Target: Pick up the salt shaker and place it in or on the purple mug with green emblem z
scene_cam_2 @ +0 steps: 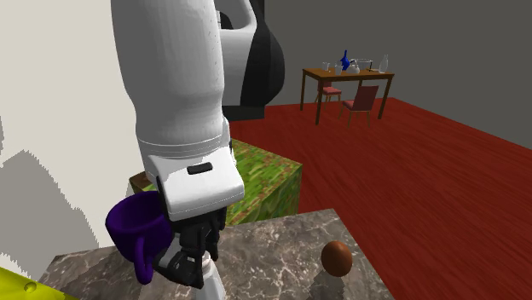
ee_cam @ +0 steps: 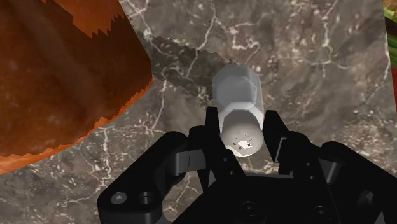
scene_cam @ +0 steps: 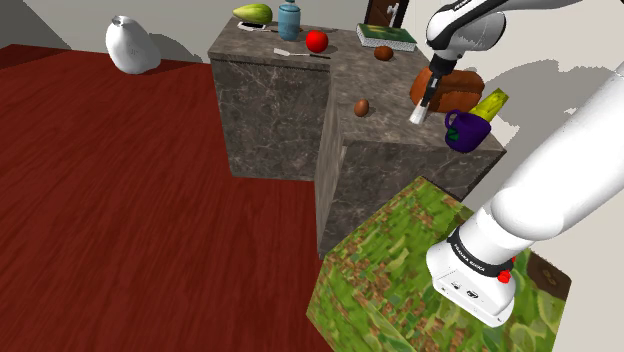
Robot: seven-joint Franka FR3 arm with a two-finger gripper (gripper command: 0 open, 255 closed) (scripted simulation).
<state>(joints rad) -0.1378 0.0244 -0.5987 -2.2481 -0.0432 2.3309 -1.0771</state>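
Shoulder overlooks counter (scene_cam: 392, 125), mug (scene_cam: 466, 131); exterior close beside mug (scene_cam_2: 132, 223).

purple mug (scene_cam_2: 128, 223) half behind arm (scene_cam_2: 170, 85), brown lump (ee_cam: 57, 70) cut off

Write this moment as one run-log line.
stage: holding | gripper: shut on salt shaker | purple mug: upright on marble counter, shaker beside it in shoulder view | placement: not yet done

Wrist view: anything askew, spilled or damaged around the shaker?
Nothing spilled or damaged. The shaker is clasped by its near end in the pincer and sticks out past the fingertips. In the shoulder view it still stands upright on the counter in the pincer, just beside the upright mug. That looks like a normal grasp before lifting rather than a fault.
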